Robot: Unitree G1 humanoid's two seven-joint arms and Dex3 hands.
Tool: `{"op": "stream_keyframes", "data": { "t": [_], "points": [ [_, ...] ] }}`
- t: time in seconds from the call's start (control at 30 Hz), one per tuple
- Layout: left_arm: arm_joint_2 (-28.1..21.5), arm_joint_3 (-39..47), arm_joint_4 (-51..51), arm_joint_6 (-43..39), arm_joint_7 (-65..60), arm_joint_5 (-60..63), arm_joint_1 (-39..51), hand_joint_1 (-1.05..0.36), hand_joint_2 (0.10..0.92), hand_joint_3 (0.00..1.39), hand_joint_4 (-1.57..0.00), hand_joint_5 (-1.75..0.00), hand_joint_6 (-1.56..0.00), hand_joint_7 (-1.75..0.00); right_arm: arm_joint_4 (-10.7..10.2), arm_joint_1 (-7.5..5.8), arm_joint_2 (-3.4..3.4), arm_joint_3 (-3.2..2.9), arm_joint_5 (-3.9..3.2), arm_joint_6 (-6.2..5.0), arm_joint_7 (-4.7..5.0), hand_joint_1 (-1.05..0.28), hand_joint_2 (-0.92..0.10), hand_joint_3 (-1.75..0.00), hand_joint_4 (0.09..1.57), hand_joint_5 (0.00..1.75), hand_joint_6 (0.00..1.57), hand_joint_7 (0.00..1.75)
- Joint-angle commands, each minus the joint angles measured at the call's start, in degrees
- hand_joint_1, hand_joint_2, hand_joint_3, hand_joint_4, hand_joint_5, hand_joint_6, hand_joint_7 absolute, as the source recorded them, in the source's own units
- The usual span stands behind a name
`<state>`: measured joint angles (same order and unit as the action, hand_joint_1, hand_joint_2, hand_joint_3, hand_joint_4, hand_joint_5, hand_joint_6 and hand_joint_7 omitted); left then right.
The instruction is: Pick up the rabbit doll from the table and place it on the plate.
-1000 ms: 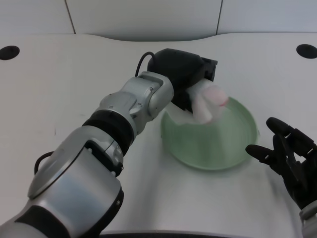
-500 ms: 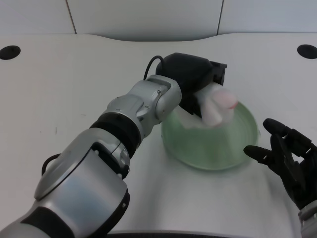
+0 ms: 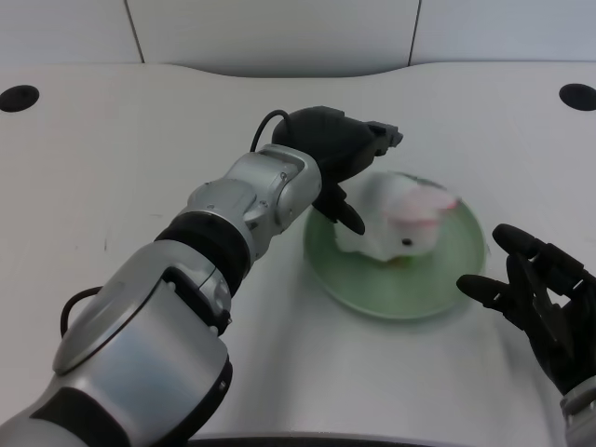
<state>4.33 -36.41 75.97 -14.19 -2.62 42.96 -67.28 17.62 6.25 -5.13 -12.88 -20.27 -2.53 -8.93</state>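
Note:
The white rabbit doll with pink ears lies on the green plate at centre right of the table. My left hand hovers at the plate's far-left rim, just left of the doll, fingers spread and holding nothing. One finger hangs down over the plate's left edge close to the doll; whether it touches the doll I cannot tell.
My right hand waits with fingers spread at the table's right, just beyond the plate's right rim. Two dark round holes sit in the table's far corners. My silver left forearm crosses the table's middle.
My left hand has let go of the rabbit doll, which now lies on the plate. The hand has drawn back to the left and its fingers have spread.

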Motion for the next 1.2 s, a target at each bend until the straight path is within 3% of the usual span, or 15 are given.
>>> {"op": "stream_keyframes", "data": {
  "t": [0.03,0.17,0.23,0.33,0.47,0.57,0.7,0.8,0.93,0.97,1.03,1.1,1.2],
  "points": [
    [-0.7,0.0,0.2,0.4,1.5,-0.1,-0.1,-0.81,0.920,0.01,0.00,0.00,0.00,0.00,-0.4,-0.64,0.28,-0.64,-0.52,0.30,0.27,-0.25,-0.92,-0.28,0.92,0.57,1.06,0.03],
    [-1.0,0.3,0.0,0.0,1.5,-0.4,-0.1,-0.87,0.921,0.03,0.00,0.00,0.00,0.00,0.6,-0.27,0.47,-0.91,-0.70,-0.49,-0.47,-0.25,-0.92,-0.29,0.92,0.57,1.05,0.03],
    [-1.4,1.2,-0.2,0.0,1.9,-1.3,-0.1,-0.87,0.921,0.03,0.00,0.00,0.00,0.00,0.8,-0.07,0.47,-1.13,-0.96,-0.19,-0.53,-0.26,-0.92,-0.29,0.92,0.57,1.06,0.03],
    [-2.5,2.6,-0.4,-0.3,2.3,-2.4,-0.1,-0.87,0.921,0.04,0.00,0.00,0.00,0.00,0.4,0.07,0.61,-1.08,-0.73,0.43,-0.18,-0.25,-0.92,-0.30,0.92,0.57,1.05,0.03],
    [-4.8,4.6,-0.9,-1.5,3.2,-4.4,0.3,-0.86,0.921,0.05,0.00,0.00,0.00,0.00,1.3,0.49,0.90,-1.16,-0.51,-0.13,-0.65,-0.26,-0.92,-0.31,0.92,0.57,1.04,0.02],
    [-6.4,7.2,-1.7,-2.6,4.2,-7.3,1.4,-0.85,0.921,0.05,0.00,0.00,0.00,0.00,1.2,0.70,0.79,-1.34,-0.89,0.32,-0.51,-0.26,-0.92,-0.31,0.91,0.57,1.04,0.02],
    [-8.1,13.5,-2.8,-6.3,6.7,-14.2,4.9,-0.84,0.919,0.05,0.00,0.00,-0.01,-0.01,1.5,0.83,0.81,-1.44,-0.83,0.12,-0.71,-0.26,-0.92,-0.31,0.91,0.57,1.04,0.02],
    [-9.7,17.5,-4.0,-9.0,8.3,-18.6,8.1,-0.84,0.921,0.09,-0.06,-0.04,-0.05,-0.03,0.9,0.79,0.61,-1.27,-0.48,0.73,0.01,-0.26,-0.92,-0.30,0.92,0.58,1.05,0.02],
    [-10.6,20.1,-5.2,-10.2,10.7,-21.5,10.2,-0.79,0.921,0.15,-0.07,-0.09,-0.07,-0.06,0.9,0.73,0.51,-1.13,-0.40,0.43,-0.21,-0.25,-0.92,-0.30,0.92,0.57,1.05,0.02],
    [-11.9,21.4,-6.4,-11.2,12.4,-23.1,12.5,-0.79,0.921,0.16,-0.07,-0.09,-0.07,-0.07,0.6,0.71,0.28,-1.28,-0.95,0.87,-0.23,-0.25,-0.92,-0.30,0.92,0.57,1.05,0.02],
    [-13.5,23.0,-8.2,-12.4,14.7,-25.2,15.5,-0.73,0.921,0.26,-0.02,-0.29,-0.06,-0.13,0.4,0.69,0.00,-1.48,-1.65,1.45,-0.27,-0.25,-0.92,-0.30,0.91,0.57,1.04,0.02],
    [-15.4,24.8,-11.3,-13.4,16.6,-27.4,19.5,-0.72,0.921,0.30,0.00,-0.42,-0.07,-0.18,1.0,0.99,0.13,-1.66,-1.99,1.18,-0.53,-0.25,-0.92,-0.29,0.92,0.57,1.05,0.02],
    [-16.2,28.6,-18.3,-12.1,19.4,-32.9,26.2,-0.68,0.921,0.33,0.00,-0.68,-0.07,-0.34,0.5,1.07,0.61,-1.27,-1.12,1.92,0.05,-0.27,-0.92,-0.26,0.93,0.56,1.05,0.02]
  ]
}}
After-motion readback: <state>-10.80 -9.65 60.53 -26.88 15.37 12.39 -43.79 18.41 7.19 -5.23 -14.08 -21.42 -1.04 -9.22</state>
